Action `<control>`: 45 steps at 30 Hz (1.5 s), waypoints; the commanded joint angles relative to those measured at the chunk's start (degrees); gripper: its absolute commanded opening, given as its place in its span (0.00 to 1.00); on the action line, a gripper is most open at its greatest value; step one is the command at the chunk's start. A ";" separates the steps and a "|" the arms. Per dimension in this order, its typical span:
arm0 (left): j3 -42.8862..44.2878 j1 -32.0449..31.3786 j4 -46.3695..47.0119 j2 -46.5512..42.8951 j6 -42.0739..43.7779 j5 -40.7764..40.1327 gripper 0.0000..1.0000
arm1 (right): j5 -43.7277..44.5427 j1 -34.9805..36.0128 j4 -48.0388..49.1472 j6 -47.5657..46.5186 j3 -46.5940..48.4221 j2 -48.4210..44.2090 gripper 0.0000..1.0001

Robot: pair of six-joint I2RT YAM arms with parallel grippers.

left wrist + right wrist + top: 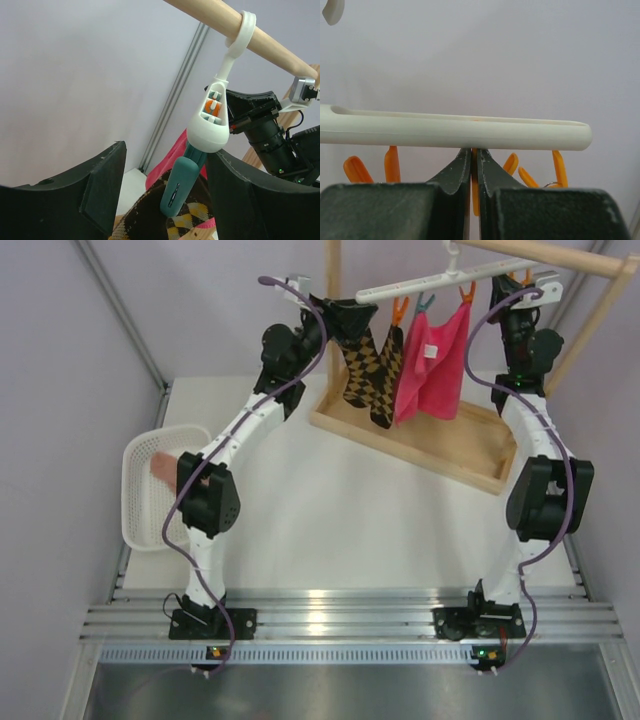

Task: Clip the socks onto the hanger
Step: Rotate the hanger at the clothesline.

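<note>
Holding left gripper (pixel 167 152) wide round teal clip (pixel 180 185), pinching orange clip (pixel 475 200) in right gripper (pixel 474 156). Reaching over white table (pixel 330 510), lilac walls (pixel 60 360).

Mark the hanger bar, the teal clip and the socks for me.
hanger (pixel 410 284), top view, middle of the white bar.
teal clip (pixel 180 185), left wrist view, its teal handle.
socks (pixel 358 365), top view, checked leg of the left sock.

Table (pixel 330 530): white, matte, bare across the middle.
Far right: wooden rack base (pixel 470 455), set at an angle.
Left edge: white basket (pixel 140 525) (a peach-pink sock (pixel 162 467) inside).
Near edge: metal rail (pixel 340 618).
</note>
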 commanded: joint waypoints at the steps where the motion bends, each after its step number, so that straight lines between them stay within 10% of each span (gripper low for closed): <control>1: -1.11 0.60 2.08 -4.49 1.10 -2.35 0.68 | -4.99 1.96 3.53 1.21 0.51 -6.10 0.00; 14: -6.38 0.42 -2.22 -12.04 5.59 -0.15 0.64 | -4.64 3.55 1.25 -1.69 0.16 -7.59 0.00; 19: -11.30 0.42 -1.69 -15.48 4.44 -1.81 0.86 | -4.38 3.72 -0.33 -1.69 2.09 -6.80 0.00; 25: -14.55 0.42 -5.64 -19.34 11.64 -3.32 0.86 | -4.37 3.72 -0.42 -3.19 3.15 -6.27 0.00; 35: -12.37 0.77 -1.96 -18.48 -0.03 9.87 0.23 | -4.73 3.72 -0.69 -2.83 3.24 -6.54 0.00; 45: -0.52 0.33 -0.55 -9.43 -5.92 6.18 0.17 | -5.52 3.72 -0.69 -3.19 2.97 -7.33 0.00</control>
